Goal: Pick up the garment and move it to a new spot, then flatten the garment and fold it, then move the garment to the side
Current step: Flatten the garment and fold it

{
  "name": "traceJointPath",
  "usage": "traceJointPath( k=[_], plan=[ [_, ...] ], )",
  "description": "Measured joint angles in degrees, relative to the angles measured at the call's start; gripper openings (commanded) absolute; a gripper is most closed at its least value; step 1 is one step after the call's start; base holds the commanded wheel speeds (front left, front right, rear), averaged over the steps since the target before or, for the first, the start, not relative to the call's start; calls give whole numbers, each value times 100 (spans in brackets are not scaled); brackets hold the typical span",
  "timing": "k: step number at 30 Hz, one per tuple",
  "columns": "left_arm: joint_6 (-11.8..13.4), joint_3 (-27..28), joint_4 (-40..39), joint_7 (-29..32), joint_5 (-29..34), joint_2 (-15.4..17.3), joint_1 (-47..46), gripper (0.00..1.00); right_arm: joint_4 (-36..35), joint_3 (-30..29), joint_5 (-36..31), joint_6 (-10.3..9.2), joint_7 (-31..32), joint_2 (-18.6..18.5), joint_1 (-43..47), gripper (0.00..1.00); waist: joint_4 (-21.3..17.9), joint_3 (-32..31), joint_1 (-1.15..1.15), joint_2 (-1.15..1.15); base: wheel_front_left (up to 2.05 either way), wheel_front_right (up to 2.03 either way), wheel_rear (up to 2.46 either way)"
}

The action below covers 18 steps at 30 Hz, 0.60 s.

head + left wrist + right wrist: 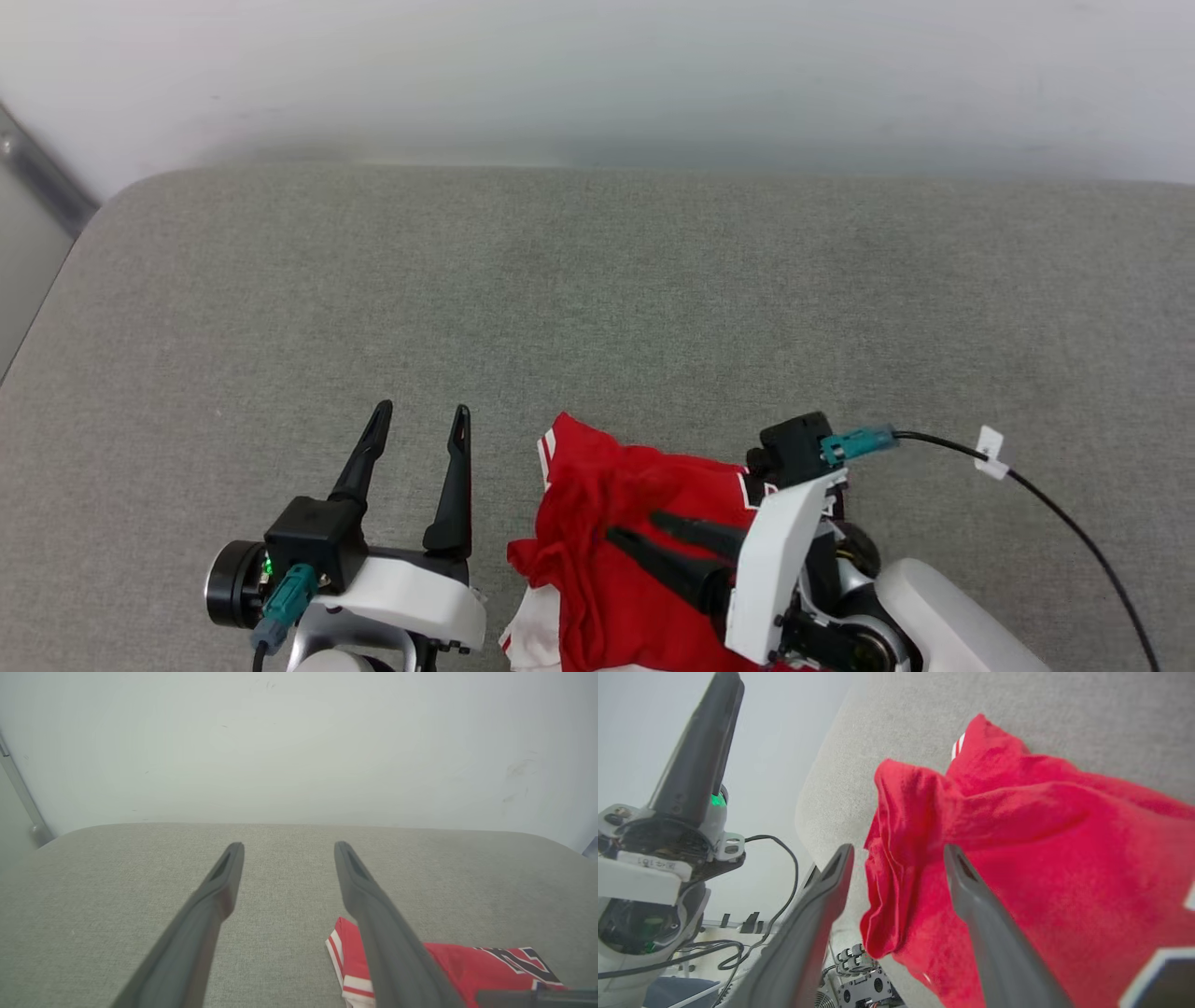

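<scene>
The garment [607, 551], red with a white striped sleeve edge, lies crumpled at the near edge of the grey table [597, 299], right of centre. My right gripper [633, 525] hovers over it, fingers pointing left and open. In the right wrist view a bunched red fold of the garment [1041, 858] shows beyond the spread right gripper [899, 849], with nothing pinched. My left gripper [417, 420] stands open just left of the cloth, above bare table. The left wrist view shows the left gripper [288, 847] open, with the garment [467, 961] and its dark letters at lower right.
A white wall [597, 75] rises behind the table's far edge. The table's rounded corner and a metal bar [37, 177] are at the far left. A black cable with a white tag [990, 453] trails from my right wrist across the right side.
</scene>
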Motion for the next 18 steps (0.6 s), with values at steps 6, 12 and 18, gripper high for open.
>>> traceJointPath(
  k=[6, 12, 18],
  plan=[
    [71, 38, 20, 0, -46, 34, 191, 100, 121, -344, -1290, 0, -1238, -480, 91, 100, -185, -221, 0, 0, 0, 0, 0],
    [153, 131, 47, -2, -98, 79, 336, 100, 143, -1524, -2679, -1, -2317, -619, 594, 100, -419, -379, 0, 0, 0, 0, 0],
    [216, 322, 110, -23, -167, 116, 499, 100, -626, -3220, -4062, -1, -2898, -345, 1439, 100, -612, -548, 0, 0, 0, 0, 0]
  ],
)
